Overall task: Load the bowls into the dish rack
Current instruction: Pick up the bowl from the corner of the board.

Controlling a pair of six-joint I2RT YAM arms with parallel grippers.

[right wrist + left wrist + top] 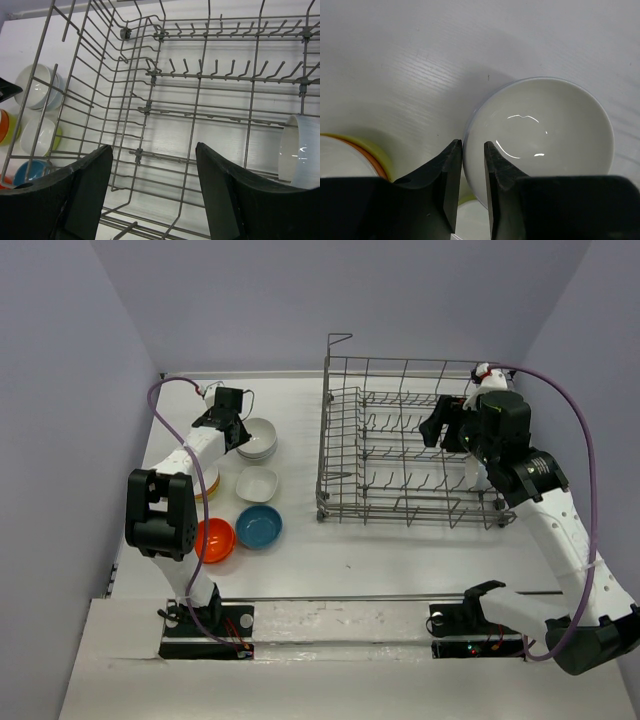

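Observation:
My left gripper (472, 145) is closing on the rim of a round white bowl (545, 130), with one finger outside the wall and one inside. In the top view this bowl (260, 435) tops a short white stack at the back left, with the left gripper (234, 416) at its left edge. The grey wire dish rack (345, 430) stands on the right. My right gripper (155, 150) hangs open over the rack (150, 75) with nothing between its fingers. One white bowl (300, 150) stands on edge among the tines at the rack's right side.
A squarish white bowl (257, 483), a blue bowl (259, 526) and an orange-red bowl (213, 540) sit in front of the white stack. A yellow and orange stack (207, 483) lies under the left forearm. A purple wall runs close along the left.

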